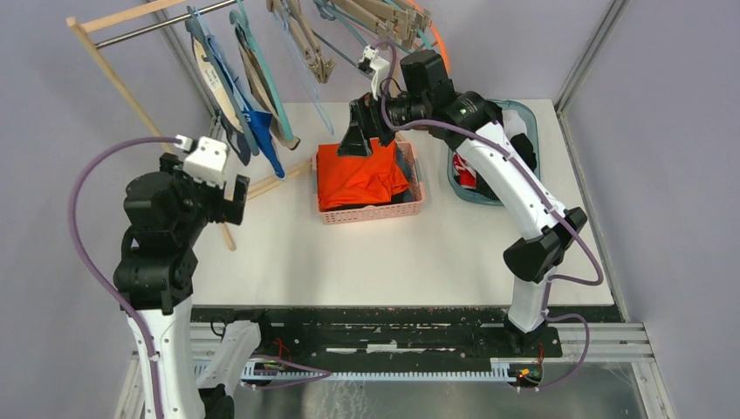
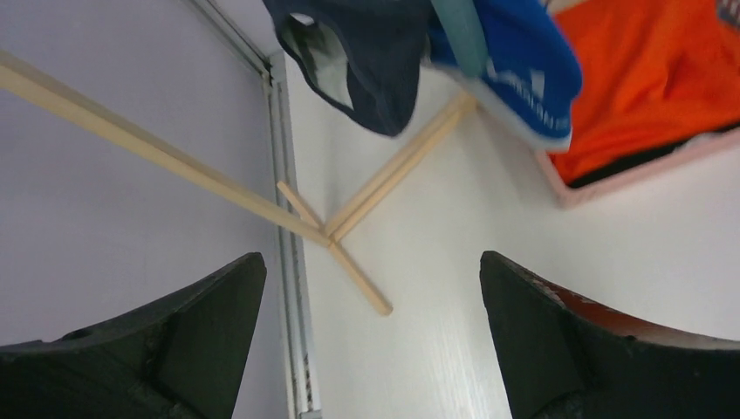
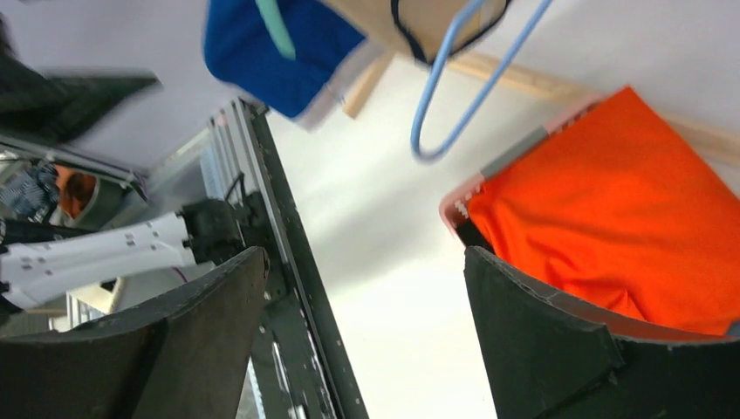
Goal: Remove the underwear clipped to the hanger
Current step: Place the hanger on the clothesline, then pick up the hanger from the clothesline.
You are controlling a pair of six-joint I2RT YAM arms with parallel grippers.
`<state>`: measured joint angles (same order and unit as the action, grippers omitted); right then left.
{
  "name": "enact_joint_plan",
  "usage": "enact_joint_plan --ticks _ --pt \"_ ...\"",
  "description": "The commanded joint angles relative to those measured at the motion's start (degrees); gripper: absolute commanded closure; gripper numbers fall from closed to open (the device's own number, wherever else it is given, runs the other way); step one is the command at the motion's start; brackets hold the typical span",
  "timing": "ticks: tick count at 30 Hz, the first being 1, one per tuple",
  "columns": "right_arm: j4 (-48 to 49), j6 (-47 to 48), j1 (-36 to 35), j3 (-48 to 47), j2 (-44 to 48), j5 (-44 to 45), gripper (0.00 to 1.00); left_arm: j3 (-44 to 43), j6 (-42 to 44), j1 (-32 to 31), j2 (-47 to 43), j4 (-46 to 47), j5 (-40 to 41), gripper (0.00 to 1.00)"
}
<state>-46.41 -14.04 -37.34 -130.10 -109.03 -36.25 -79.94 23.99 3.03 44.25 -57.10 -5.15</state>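
- My left hand (image 1: 212, 202) is spread wide with nothing in it. It sits just below and near-left of the hanging briefs, so it is the nearer arm for the next reach.
- In the left wrist view, the small dark navy fabric brief (image 2: 375, 52) hangs straight ahead and above the fingers. The royal blue brief with white lettering (image 2: 515, 61) hangs just to its right. Both dangle long-axis downward from teal plastic hangers (image 1: 253, 52), and I cannot make out the clips.
- My right hand (image 1: 366, 144) is also spread, holding nothing, above the pink slatted basket (image 1: 371, 212) with the folded orange garment (image 1: 358, 170). A beige brief with dark trim (image 3: 428, 22) shows at the top of its wrist view.
- The white worktop (image 1: 349, 253) is flat and smooth.
- I judge room as tight: the pale wooden rack legs (image 2: 393, 166) cross below the briefs, beside the wall.
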Motion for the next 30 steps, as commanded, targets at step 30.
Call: enact_joint_plan --ticks 30 --pt "0.76 12.84 1.45 26.30 18.58 2.16 0.07 -13.46 -17.71 0.20 16.75 31.08 12.19 0.30"
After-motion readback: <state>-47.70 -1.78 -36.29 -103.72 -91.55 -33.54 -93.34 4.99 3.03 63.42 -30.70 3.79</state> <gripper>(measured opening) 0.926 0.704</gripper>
